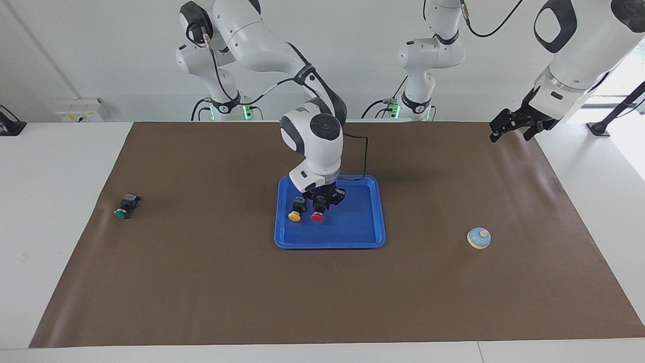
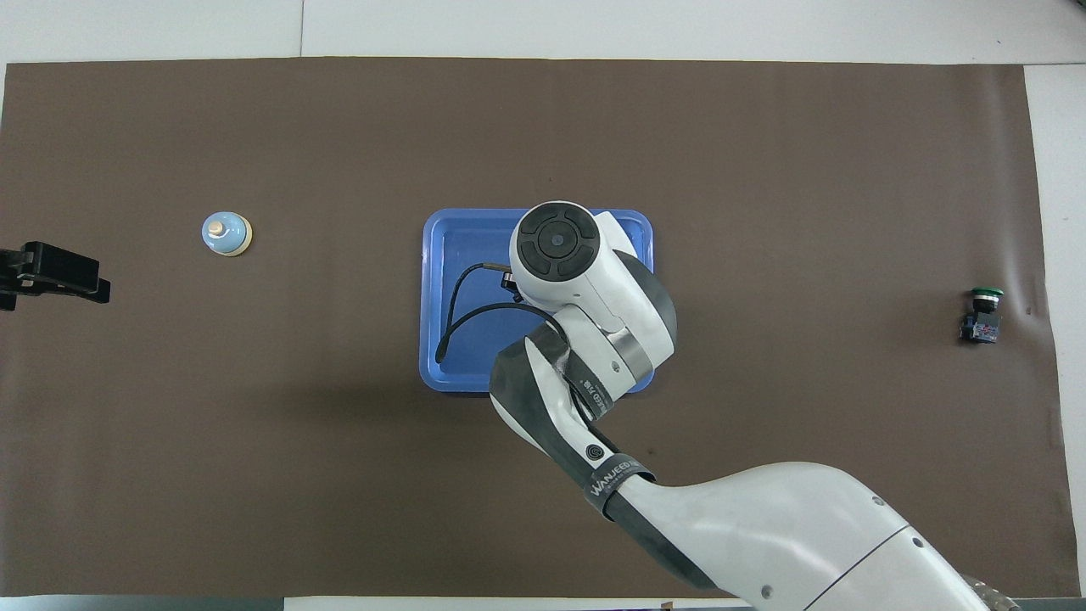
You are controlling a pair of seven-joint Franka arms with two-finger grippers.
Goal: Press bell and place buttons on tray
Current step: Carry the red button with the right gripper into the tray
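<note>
My right gripper (image 1: 321, 203) is shut on the red button (image 1: 317, 217) and holds it low inside the blue tray (image 1: 359, 224), cap pointing away from the robots. The yellow button (image 1: 295, 214) lies in the tray right beside it. I cannot tell whether the red button touches the tray floor. In the overhead view the right arm's wrist hides both buttons and covers much of the tray (image 2: 434, 297). The green button (image 1: 123, 206) (image 2: 982, 314) lies on the mat toward the right arm's end. The bell (image 1: 478, 238) (image 2: 226, 233) stands toward the left arm's end. My left gripper (image 1: 510, 128) (image 2: 53, 277) waits open and empty.
A brown mat (image 1: 201, 282) covers most of the white table. The left gripper hangs over the mat's edge at the left arm's end, apart from the bell. A black cable (image 2: 462, 305) loops from the right wrist over the tray.
</note>
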